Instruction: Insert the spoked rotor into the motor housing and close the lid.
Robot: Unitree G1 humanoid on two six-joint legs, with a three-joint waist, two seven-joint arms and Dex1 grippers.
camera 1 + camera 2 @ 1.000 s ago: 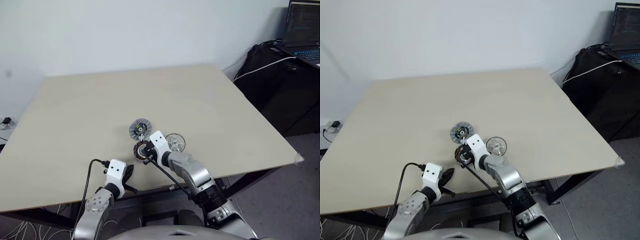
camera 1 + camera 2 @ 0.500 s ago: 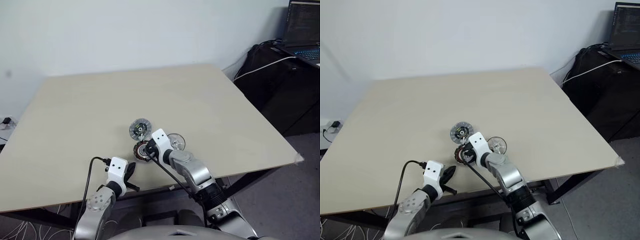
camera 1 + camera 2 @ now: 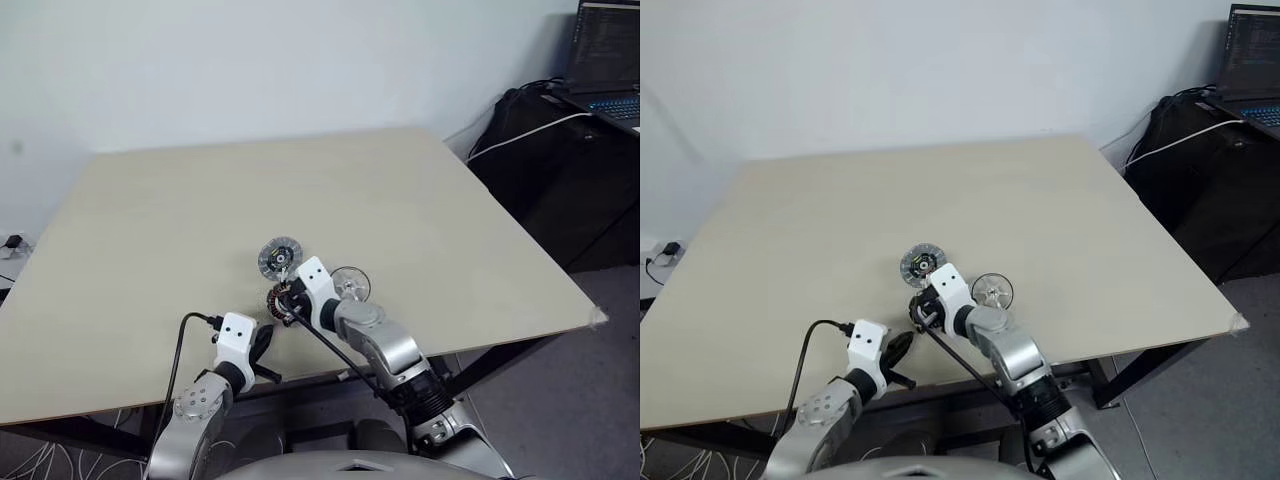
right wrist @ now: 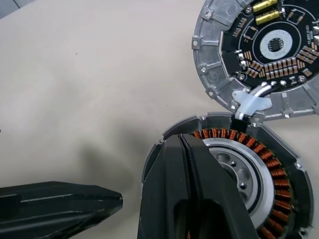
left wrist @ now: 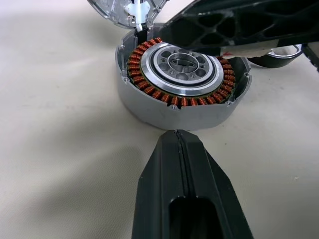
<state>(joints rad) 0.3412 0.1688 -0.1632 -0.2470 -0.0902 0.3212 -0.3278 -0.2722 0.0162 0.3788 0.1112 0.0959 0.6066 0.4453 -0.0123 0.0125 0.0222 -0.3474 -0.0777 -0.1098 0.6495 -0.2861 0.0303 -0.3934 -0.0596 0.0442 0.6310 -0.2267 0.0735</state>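
Right pincer [image 4: 182, 144] hovers over copper windings [image 5: 182, 67], inside silver casing [image 5: 149, 107].

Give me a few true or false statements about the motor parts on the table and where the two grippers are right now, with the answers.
1. The left gripper is shut. True.
2. The right gripper is over the motor housing. True.
3. The lid covers the rotor. False: it lies beside it on the table.
4. The left gripper grips the rotor. False: its tip sits just outside the motor housing.
5. The motor housing lies face down. False: its copper windings face up.
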